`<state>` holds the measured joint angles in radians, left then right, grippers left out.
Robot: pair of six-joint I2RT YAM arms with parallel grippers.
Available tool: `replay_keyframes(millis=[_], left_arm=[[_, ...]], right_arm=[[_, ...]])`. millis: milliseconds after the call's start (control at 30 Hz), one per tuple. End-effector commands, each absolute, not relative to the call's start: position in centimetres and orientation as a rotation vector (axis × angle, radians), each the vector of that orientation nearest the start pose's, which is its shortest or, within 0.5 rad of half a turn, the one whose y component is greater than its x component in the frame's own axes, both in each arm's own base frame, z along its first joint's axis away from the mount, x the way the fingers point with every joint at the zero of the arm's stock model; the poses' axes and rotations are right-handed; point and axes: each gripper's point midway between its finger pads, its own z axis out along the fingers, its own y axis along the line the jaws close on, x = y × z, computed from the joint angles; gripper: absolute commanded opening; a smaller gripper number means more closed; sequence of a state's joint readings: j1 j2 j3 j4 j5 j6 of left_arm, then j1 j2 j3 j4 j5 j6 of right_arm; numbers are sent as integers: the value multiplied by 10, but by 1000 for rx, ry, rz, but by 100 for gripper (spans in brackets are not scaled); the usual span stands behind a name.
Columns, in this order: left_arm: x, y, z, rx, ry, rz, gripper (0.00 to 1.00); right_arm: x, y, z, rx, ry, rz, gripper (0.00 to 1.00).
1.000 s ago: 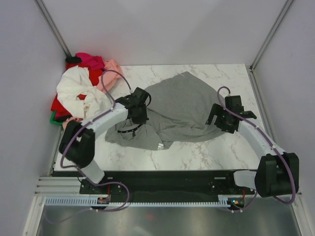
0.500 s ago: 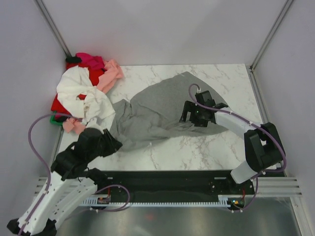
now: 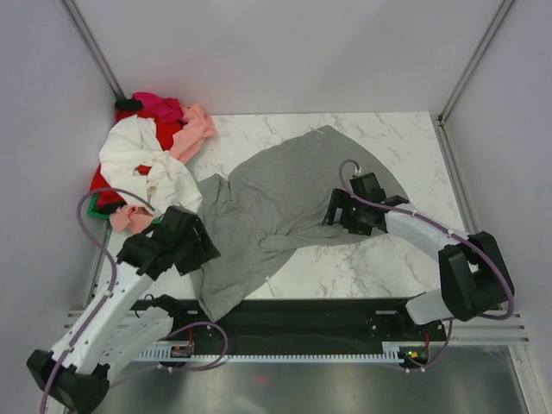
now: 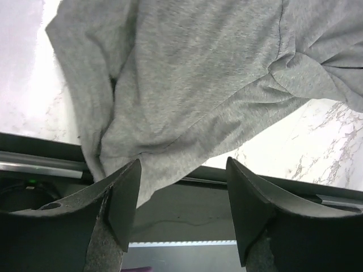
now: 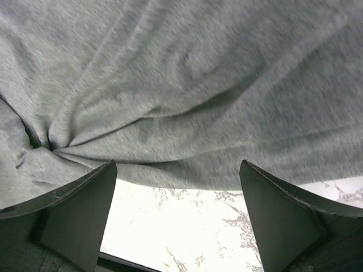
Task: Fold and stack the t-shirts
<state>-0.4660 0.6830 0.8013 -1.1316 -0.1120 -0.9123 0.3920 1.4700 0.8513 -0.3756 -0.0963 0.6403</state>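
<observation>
Handling grey t-shirt (image 3: pixel 276 203) as limp, light, slumping cloth | pinching hem corners judged best | left gripper (image 4: pixel 182 164) gaping, empty | right gripper (image 5: pixel 178 165) gaping, hovering above cloth

Spread t-shirt (image 3: pixel 276 194): plain grey. Corner pile: white t-shirt (image 3: pixel 134 147), red t-shirt (image 3: pixel 166 131), pink t-shirt (image 3: pixel 197 128), magenta t-shirt (image 3: pixel 162 105). Table (image 3: pixel 362 267): white marble, thin grey veins. Left arm (image 3: pixel 108 306), right arm (image 3: pixel 418 228): white, black joints. Cable (image 3: pixel 86 203): purple. Left gripper (image 4: pixel 182 170), right gripper (image 5: pixel 177 170): black.

Bright even light, soft shadows, right wrist view blurred (slightly)
</observation>
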Motion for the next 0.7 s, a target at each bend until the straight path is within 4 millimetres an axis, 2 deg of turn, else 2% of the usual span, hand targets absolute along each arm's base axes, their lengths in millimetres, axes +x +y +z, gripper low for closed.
replay_keyframes(millis=[0,33,67,100,133,167,200,233,267,300,367,400,467,500,600,667], left_arm=[[174,-117,157,-549,2513,-514,69],[186,-122,156,-528,2510,-509,73],[206,-121,160,-521,2451,-479,77],[218,-118,162,-504,2431,-430,79],[234,-111,145,-525,2461,-319,81],[242,-110,140,-538,2477,-303,80],[255,-99,132,-573,2490,-283,77],[262,-97,118,-587,2531,-275,73],[276,-99,116,-589,2509,-315,71],[284,-89,108,-604,2501,-291,70],[299,-87,95,-587,2499,-288,66],[312,-84,97,-569,2467,-285,63],[321,-81,86,-564,2487,-259,59],[329,-78,88,-562,2474,-247,58],[339,-68,80,-579,2477,-211,55],[343,-63,76,-590,2480,-204,49]], right_arm=[[290,163,64,275,2561,506,97],[289,162,62,274,2558,508,97],[283,159,54,277,2569,500,97],[286,161,54,275,2551,512,97],[285,161,51,270,2553,514,97],[283,160,46,272,2561,513,97],[283,161,42,256,2565,511,97],[281,161,40,249,2569,509,97],[279,159,35,239,2576,500,97],[279,158,33,235,2570,487,97],[273,153,26,235,2576,471,97],[275,153,27,242,2559,478,97],[272,155,27,237,2550,501,96],[274,156,29,236,2536,510,97],[275,158,26,225,2533,523,97],[275,160,22,218,2549,531,96]])
